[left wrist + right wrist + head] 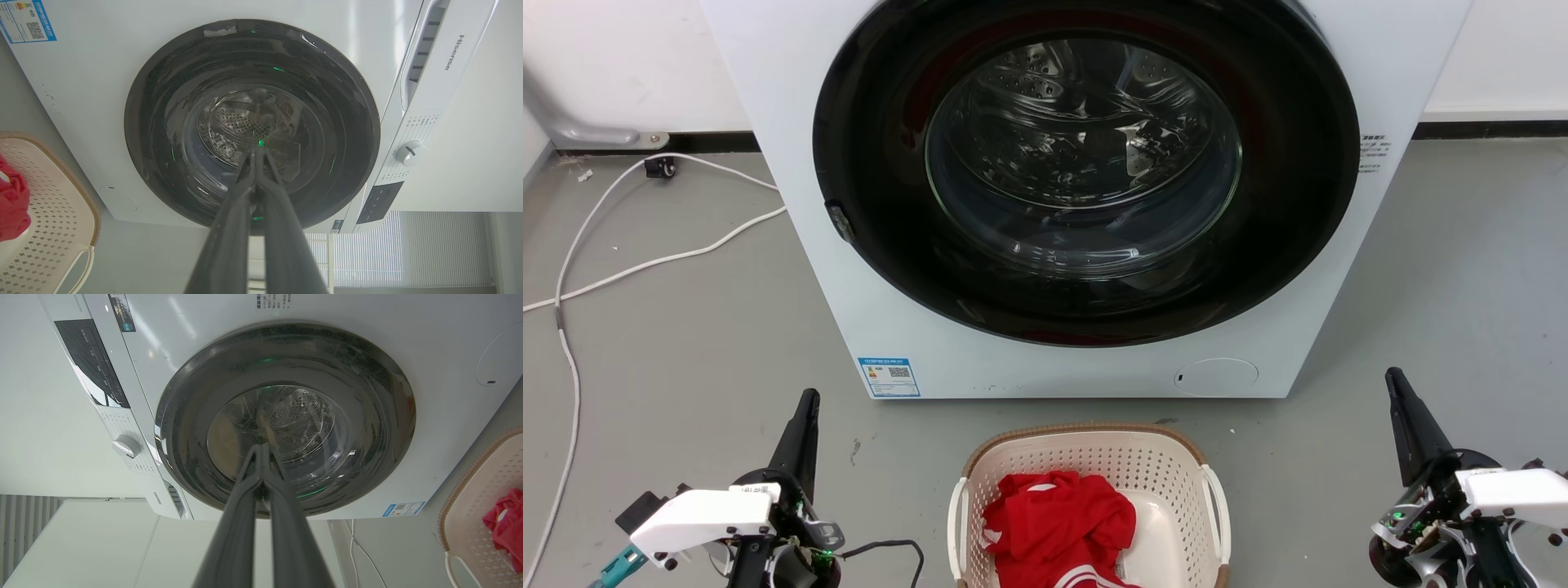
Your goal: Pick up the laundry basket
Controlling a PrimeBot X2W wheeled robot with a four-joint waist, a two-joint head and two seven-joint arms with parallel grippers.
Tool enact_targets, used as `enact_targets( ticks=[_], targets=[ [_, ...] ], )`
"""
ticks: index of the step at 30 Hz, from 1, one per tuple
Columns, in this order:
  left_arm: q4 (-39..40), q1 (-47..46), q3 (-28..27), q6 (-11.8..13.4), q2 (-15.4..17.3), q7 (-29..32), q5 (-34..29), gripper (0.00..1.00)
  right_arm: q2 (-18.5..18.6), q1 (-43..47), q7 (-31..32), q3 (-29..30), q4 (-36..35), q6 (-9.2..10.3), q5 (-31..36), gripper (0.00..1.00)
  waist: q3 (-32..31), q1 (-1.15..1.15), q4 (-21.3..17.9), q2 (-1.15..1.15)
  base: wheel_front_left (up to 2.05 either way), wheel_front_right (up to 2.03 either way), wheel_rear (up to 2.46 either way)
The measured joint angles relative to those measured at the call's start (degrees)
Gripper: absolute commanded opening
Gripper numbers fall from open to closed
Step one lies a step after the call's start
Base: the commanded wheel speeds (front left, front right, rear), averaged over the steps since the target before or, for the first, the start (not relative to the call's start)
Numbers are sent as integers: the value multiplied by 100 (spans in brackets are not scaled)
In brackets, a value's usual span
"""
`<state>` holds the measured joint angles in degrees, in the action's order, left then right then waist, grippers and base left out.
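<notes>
nearest the camera, the left pincer (809,400) hangs low before the left front corner of the washing machine (849,327), its two dark fingers pressed together at the tips and gripping nothing. the right pincer (1395,380) sits off the washing machine's right front corner, likewise closed on nothing. in the wrist views both the left pincer (256,151) and the right pincer (261,447) point at the washing machine's round door (1086,163) with tips meeting. the laundry basket (1094,465), cream-white and perforated with a brown woven-look rim, stands on the grey floor (686,351) just in front of the washing machine, below the door and apart from its front panel. neither pincer touches it. a crumpled red garment (1058,523) with white stripes lies inside, and a white handle (956,523) shows on each side. the door is shut, its glass showing the steel drum. a blue energy label (889,376) sits at the washing machine's lower left front. a white cable (645,261) trails over the floor to the left of the washing machine, toward the wall (621,65) behind it.
</notes>
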<state>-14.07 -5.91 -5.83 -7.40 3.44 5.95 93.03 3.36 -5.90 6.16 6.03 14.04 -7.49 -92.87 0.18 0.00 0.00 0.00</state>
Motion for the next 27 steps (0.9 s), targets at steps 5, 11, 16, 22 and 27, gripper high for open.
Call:
enact_targets(
  ticks=[5,11,16,22,27],
  targets=[
    [0,-1,-4,0,-3,1,-1,0,-2,0,1,3,0,0,1,0,0,0,0,0,0,0,0],
    [-1,-1,-9,0,-8,2,-5,0,-4,0,2,7,0,0,8,0,0,0,0,0,0,0,0],
    [-1,-1,-13,0,-12,4,-8,0,-7,-1,12,10,0,0,8,0,0,0,0,0,0,0,0],
    [-1,-1,-19,0,-14,19,-9,0,-9,-1,18,14,0,0,9,0,0,0,0,0,0,0,0],
    [-1,-1,-22,0,-18,20,-9,0,-11,-1,18,15,1,0,10,0,0,0,0,0,0,0,0]
  ],
)
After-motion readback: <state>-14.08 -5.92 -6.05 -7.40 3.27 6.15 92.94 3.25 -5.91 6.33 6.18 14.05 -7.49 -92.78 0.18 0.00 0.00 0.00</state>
